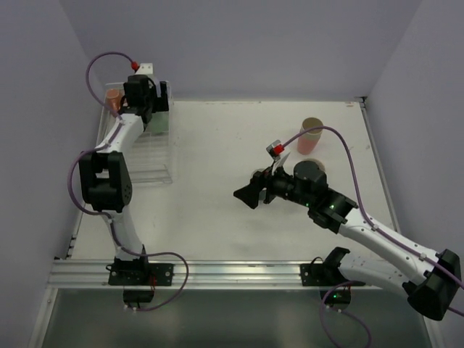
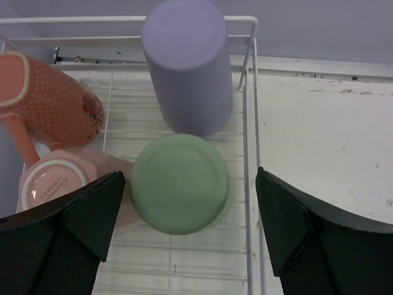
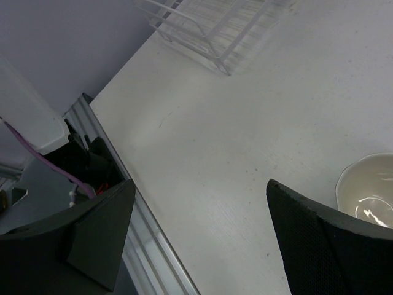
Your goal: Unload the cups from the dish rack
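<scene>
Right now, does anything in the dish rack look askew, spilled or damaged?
In the dish rack, the pink dotted mug lies tilted on its side next to another pink cup, while the purple tumbler and green tumbler stand upside down. Nothing looks spilled or broken.

Top view: high, behind the arm bases, looks down on the whole white counter (image 1: 217, 210). Left wrist: close, steeply down into white wire dish rack (image 2: 250, 123) between black fingers (image 2: 86, 215). Right wrist: low, oblique across counter, rack corner far off. All three share the rack.
</scene>
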You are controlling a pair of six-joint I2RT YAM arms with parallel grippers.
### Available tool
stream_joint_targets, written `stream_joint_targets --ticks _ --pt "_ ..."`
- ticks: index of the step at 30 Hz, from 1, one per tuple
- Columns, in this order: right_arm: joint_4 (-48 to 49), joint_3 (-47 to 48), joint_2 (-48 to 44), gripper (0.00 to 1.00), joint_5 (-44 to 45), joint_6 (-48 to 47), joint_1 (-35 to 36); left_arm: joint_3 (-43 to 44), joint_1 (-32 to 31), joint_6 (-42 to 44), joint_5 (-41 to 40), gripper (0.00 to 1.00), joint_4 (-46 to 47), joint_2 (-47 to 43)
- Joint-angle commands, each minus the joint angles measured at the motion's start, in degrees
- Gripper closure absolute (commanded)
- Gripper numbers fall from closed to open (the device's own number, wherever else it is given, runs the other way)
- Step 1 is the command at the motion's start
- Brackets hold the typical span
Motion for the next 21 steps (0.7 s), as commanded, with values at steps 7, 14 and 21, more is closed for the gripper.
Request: stream_joint_targets --ticks 7,14,21 --pt "2.0 1.6 1.6 0.11 -1.0 0.3 0.5 4.2 -0.5 1.4 -0.1 0.18 3.9 4.3" --pt "2.2 2.9 2.6 0.11 -1.8 1.0 0.7 2.9 -0.5 1.3 -1.5 0.49 5.1 1.1" --pt "5.9 5.1 6.0 0.11 -2.8 4.0 1.2 -4.1 -0.5 -4.6 -2.0 0.62 9.0 -12.7"
